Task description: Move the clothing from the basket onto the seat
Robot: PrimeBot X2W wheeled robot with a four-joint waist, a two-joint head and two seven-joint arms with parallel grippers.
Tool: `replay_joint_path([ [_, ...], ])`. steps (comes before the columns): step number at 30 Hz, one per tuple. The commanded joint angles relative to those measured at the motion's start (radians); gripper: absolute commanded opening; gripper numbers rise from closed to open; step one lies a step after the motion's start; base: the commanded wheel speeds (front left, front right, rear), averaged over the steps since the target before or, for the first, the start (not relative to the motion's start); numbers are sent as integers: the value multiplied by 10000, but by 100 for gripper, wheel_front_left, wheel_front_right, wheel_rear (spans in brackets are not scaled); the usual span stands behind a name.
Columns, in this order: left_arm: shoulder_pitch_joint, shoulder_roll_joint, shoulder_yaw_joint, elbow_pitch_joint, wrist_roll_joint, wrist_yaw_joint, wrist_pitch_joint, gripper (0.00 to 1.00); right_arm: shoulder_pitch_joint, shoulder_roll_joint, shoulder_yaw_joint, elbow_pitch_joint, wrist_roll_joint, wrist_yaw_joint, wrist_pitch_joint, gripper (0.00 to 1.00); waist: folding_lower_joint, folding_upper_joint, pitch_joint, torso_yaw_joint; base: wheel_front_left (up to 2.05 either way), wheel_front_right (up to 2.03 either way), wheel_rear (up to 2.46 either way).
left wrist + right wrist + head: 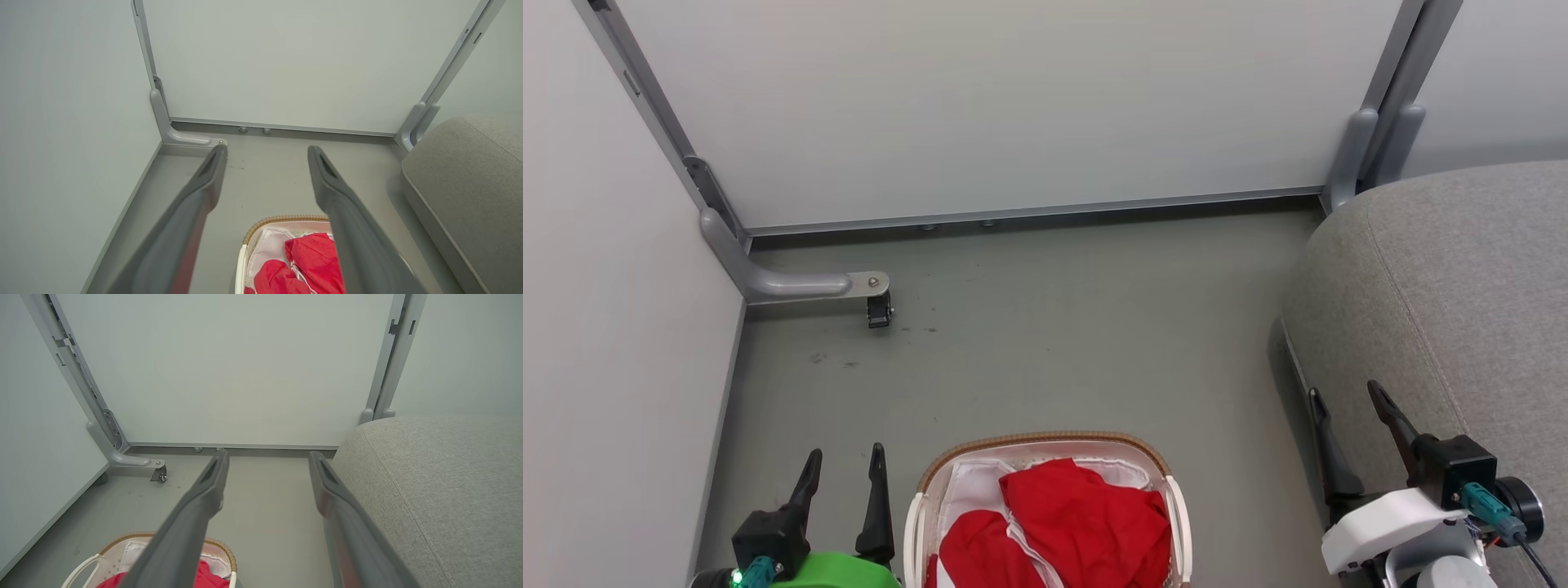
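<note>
The left fingers [876,498] are spread wide and hold nothing, hanging just to the left of the basket [1045,439]. The right fingers [1392,420] are equally wide apart and empty, by the near edge of the seat [1445,286]. The basket sits between them on the grey floor [1054,343], with the red clothing [1078,514] heaped inside on its white liner [968,482]. The grey seat stands to the right, apart from the basket. Pale partition panels [1013,106] close off the back.

Basket [1045,439] near half cut by bottom edge; seat [1445,286] cropped right; clothing [1086,514] lower part cropped.
</note>
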Motion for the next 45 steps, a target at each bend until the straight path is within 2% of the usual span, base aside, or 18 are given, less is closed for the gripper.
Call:
replay_joint_path([
  [1, -61, 68, -34, 17, 48, -26, -12, 100, 39, -57, -36, -51, -54, 0, -49, 100, 0, 0, 83, -14, 0, 0, 0],
  [8, -707, 66, -531, 159, 558, -175, -12, 100, -310, -57, -359, -290, -355, 0, -51, 100, 0, 0, 790, -55, 0, 0, 0],
  [12, -1408, 60, -1154, 437, 857, -300, -12, 100, -631, -54, -652, -483, -580, 0, -49, 100, 0, 0, 1536, -90, 0, 0, 0],
  [21, -3699, 63, -3119, 1699, 1337, -555, -12, 100, -2068, -51, -1176, -1226, -612, -1, -49, 100, 0, 0, 3987, -433, 0, 0, 0],
  [30, -5999, 71, -5357, 3759, 1836, -732, -12, 100, -3758, -46, -1351, -1782, -358, -3, -49, 100, 0, 0, 6188, -1107, 0, 0, 0],
  [38, -7411, 72, -7086, 5511, 1873, -792, -12, 100, -4583, -43, -1366, -2252, -131, -3, -49, 100, 0, 0, 7631, -1615, 0, 0, 0],
  [45, -8018, 74, -8551, 6099, 1401, -792, 16, 100, -4859, -42, -1418, -2441, 40, -3, -49, 100, 0, 0, 8391, -1888, 0, 0, 0],
])
